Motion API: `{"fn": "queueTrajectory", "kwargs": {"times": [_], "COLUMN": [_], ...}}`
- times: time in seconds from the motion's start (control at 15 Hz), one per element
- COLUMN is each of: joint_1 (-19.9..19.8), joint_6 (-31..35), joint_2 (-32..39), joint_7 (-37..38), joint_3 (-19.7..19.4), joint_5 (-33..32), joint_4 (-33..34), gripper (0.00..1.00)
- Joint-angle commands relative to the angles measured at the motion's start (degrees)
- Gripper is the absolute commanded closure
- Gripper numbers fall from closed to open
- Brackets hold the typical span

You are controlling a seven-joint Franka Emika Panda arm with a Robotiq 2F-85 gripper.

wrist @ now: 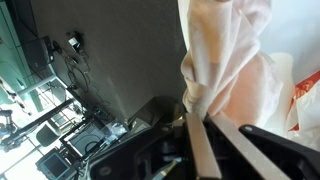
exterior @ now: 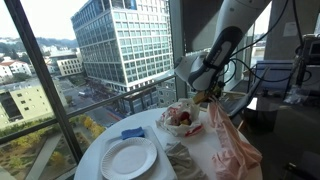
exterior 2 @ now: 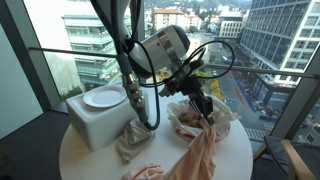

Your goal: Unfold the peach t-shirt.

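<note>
Currently the jaws are closing tight on a bunched fold of the peach t-shirt, as the wrist view is showing. The arm is holding that fold up beside the white bag. The shirt is hanging down in a narrow, crumpled column, with its lower end trailing on the round white worktop. In an exterior view the shirt is draping well apart from the plate. A crinkled white bag with red contents is sitting between the plate and the shirt. A grey cloth is lying crumpled just beside the plate. A blue object is lying just behind the plate. In an exterior view the plate is resting on a white box.
</note>
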Motion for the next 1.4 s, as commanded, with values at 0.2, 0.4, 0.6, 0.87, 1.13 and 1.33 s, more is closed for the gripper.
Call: {"fn": "queueTrajectory", "kwargs": {"times": [0.2,0.4,0.6,0.87,1.13,1.33], "joint_1": [-1.5,-1.5,-2.1,-0.8,-1.8,1.8], "joint_6": [5.0,7.1,11.0,17.2,28.0,28.1], "joint_2": [4.2,2.0,-3.3,-9.3,-9.0,-7.4], "joint_7": [1.4,2.5,0.2,-2.7,-12.3,-13.9], "joint_3": [-0.2,0.4,4.1,8.2,10.9,8.0], "joint_5": [-2.6,-0.8,8.1,21.0,33.4,35.8], "joint_4": [2.2,-2.7,-10.7,-21.2,-26.9,-26.0], "gripper": [0.47,0.25,0.03,0.00,0.01,0.00]}}
